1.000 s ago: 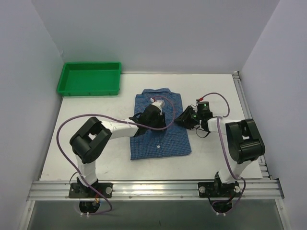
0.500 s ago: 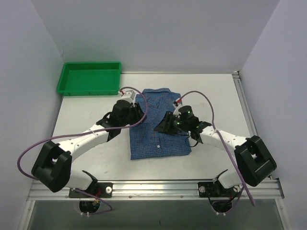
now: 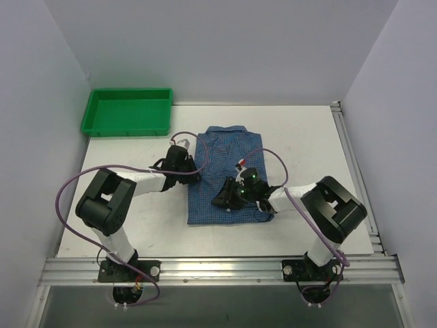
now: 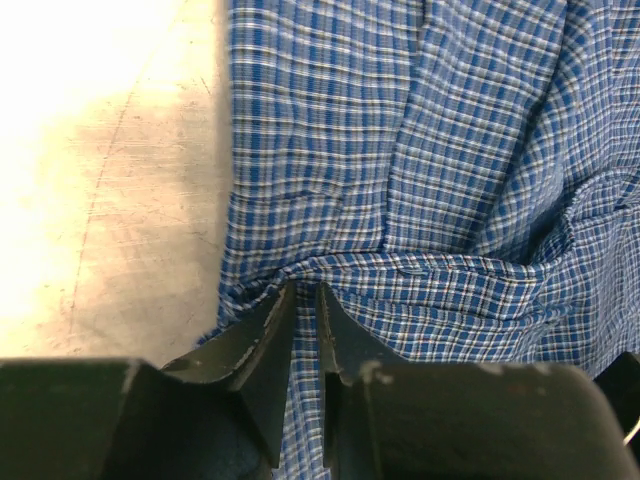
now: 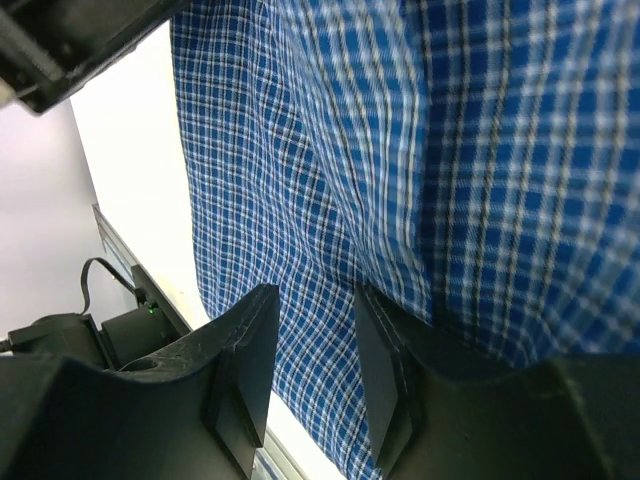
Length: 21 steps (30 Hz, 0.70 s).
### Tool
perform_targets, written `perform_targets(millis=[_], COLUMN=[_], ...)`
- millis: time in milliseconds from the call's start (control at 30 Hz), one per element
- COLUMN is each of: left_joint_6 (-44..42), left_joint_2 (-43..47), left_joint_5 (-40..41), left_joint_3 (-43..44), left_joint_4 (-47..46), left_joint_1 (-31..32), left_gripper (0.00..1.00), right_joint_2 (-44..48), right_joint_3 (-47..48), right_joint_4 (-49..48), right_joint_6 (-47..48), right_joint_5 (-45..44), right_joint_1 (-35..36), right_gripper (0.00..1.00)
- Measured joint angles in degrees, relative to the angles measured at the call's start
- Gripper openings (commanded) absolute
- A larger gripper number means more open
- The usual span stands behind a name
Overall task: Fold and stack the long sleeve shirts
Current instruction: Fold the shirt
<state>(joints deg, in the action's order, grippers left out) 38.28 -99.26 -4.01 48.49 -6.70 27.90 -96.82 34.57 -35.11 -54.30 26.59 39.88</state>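
Note:
The blue fine-checked long sleeve shirt [image 3: 235,147] lies folded flat in the middle of the white table, collar at the far end. My left gripper [image 3: 194,170] is at the shirt's left edge. In the left wrist view it [image 4: 305,292] is slightly open, with no cloth pinched between its fingers. My right gripper [image 3: 221,199] hovers low over the shirt's near left part. In the right wrist view it [image 5: 315,300] is open, with the checked cloth [image 5: 330,150] showing between the jaws.
A green plastic tray [image 3: 126,113] stands at the far left corner. Bare table [image 4: 100,200] lies left of the shirt. A metal rail [image 3: 218,268] runs along the near edge and another [image 3: 351,171] along the right side. Purple cables loop over both arms.
My left gripper moved from the shirt's middle to its left edge and closed partway. My right gripper moved from the shirt's right part to over its near left part.

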Motion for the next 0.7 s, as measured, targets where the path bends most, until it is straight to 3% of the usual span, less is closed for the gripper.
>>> perform_targets(millis=[167,300,433,567,700], left_joint_6=[0.5,1.4,2.2,3.5,6.2], left_joint_2=[-0.9,0.4,8.8,22.1,28.7], left_joint_5=[-1.7,-2.5,-2.3,-1.4,-1.6], left_joint_3=[0.2,0.2,-0.7,-3.3,-8.2], left_joint_4=[-1.0,-0.4,2.5,3.8,3.9], left_joint_1=[-0.5,-0.4,0.6,6.0,14.1], left_gripper=[0.27,0.41,0.54,0.54,0.47], right_joint_2=[5.6,11.6,18.4,23.4,25.2], right_joint_3=[-4.4,-4.9,-4.9,-4.5,-4.8], right_joint_4=[1.1,6.9,12.4,17.5,21.3], right_joint_6=[0.8,3.3,6.0,8.6,10.0], right_joint_5=[0.0,0.8,3.0,5.1,6.5], right_joint_1=[-2.4,-4.4,-6.6,-7.6,-8.1], right_gripper=[0.38,0.38,0.38,0.36,0.32])
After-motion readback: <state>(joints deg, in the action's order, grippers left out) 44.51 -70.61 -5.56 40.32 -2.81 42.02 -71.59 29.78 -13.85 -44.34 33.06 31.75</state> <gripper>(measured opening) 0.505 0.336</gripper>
